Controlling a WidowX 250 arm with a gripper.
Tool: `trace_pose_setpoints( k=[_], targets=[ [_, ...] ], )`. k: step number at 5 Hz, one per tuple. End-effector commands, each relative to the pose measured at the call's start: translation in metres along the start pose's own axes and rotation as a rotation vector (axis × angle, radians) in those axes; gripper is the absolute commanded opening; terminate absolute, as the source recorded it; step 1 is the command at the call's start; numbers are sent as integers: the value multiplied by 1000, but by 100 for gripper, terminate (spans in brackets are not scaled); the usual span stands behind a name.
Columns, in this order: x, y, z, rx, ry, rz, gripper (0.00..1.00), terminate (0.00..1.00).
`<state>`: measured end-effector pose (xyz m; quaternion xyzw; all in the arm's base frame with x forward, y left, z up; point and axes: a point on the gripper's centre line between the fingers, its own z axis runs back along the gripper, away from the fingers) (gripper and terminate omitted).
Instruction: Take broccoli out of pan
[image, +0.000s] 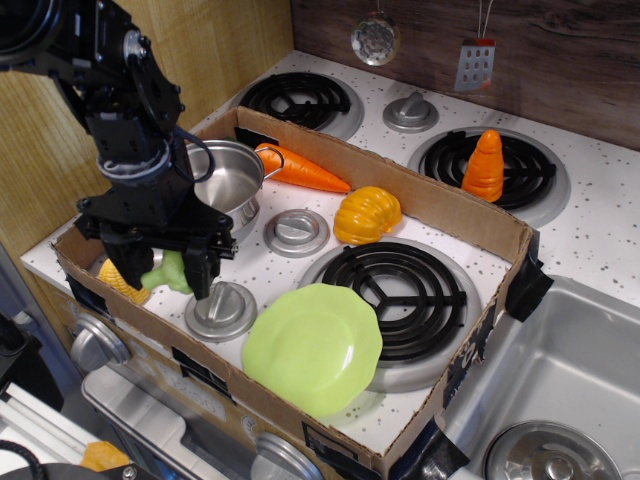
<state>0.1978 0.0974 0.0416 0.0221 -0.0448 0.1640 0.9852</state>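
Observation:
The light-green broccoli (168, 272) sits between my gripper's two black fingers, low over the speckled stove top, between the yellow corn (115, 277) and a grey knob (221, 309). My gripper (166, 280) points down and is shut on the broccoli. The shiny steel pan (226, 182) stands just behind the gripper on the front-left burner; the part of its inside that shows holds nothing. The arm's black wrist covers the pan's left rim.
A cardboard box wall (420, 195) rings the work area. Inside it are a lime-green plate (312, 347), an orange carrot (305, 172), a yellow squash (367, 214), a second knob (296, 231) and a black burner (395, 295). An orange cone (485, 165) stands outside.

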Motion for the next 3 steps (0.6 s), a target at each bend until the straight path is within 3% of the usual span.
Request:
trace_pose_setpoints(
  k=[1,2,3],
  targets=[
    [16,5,17,24,-40,-38,100,0],
    [20,6,23,46,-46,-49,100,0],
    [22,7,40,74,-3,-55,100,100]
  ],
)
